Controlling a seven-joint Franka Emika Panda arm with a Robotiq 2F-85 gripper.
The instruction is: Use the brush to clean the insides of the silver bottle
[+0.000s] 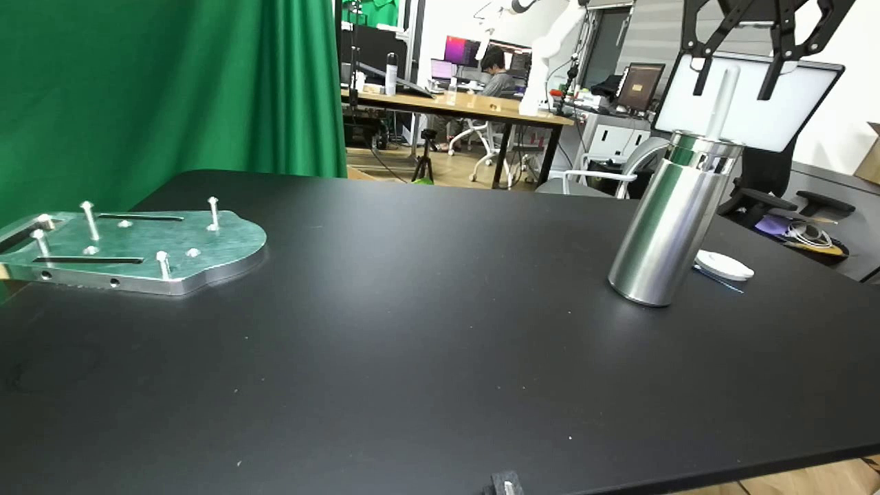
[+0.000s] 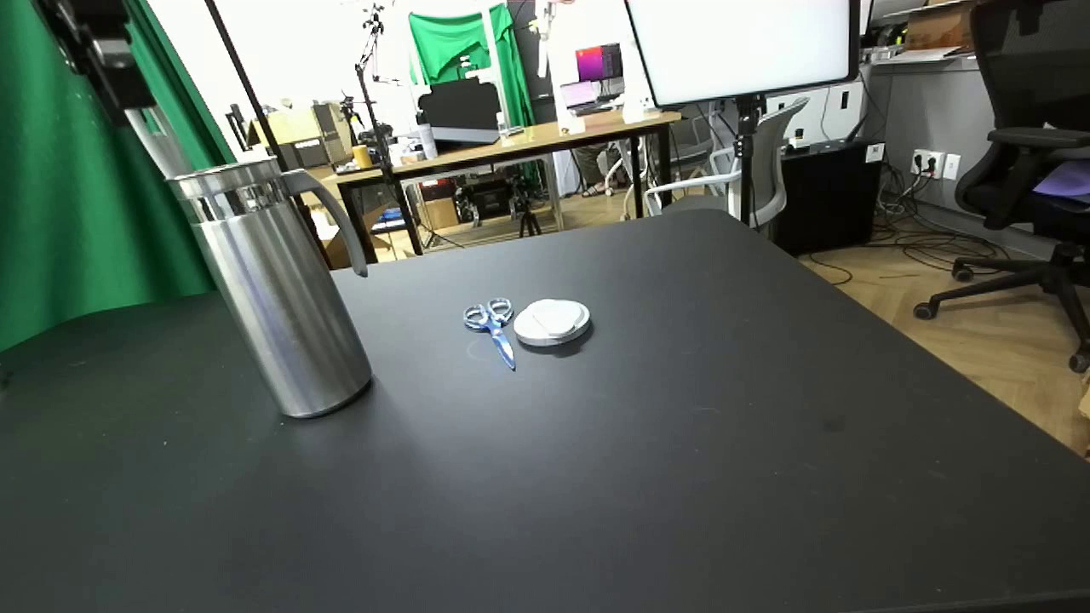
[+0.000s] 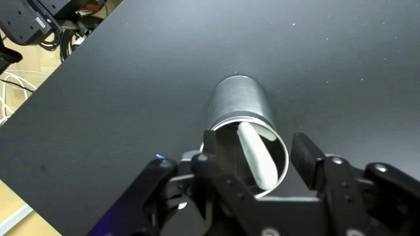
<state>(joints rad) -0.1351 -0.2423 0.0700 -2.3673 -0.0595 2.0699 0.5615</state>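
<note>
The silver bottle stands upright on the black table, without a lid on its mouth. It also shows in an exterior view with its handle and from above in the wrist view. The brush's white handle sticks up out of the bottle's mouth, leaning against the rim; it also shows in the wrist view. The brush's head is hidden inside. My gripper is open above the bottle. In the wrist view its fingers are on either side of the brush handle, with gaps to it.
A white round lid-like disc and blue scissors lie beside the bottle. A greenish plate with pegs lies at the table's left edge in the first exterior view. A green curtain hangs behind. A bright white panel stands beyond the table edge.
</note>
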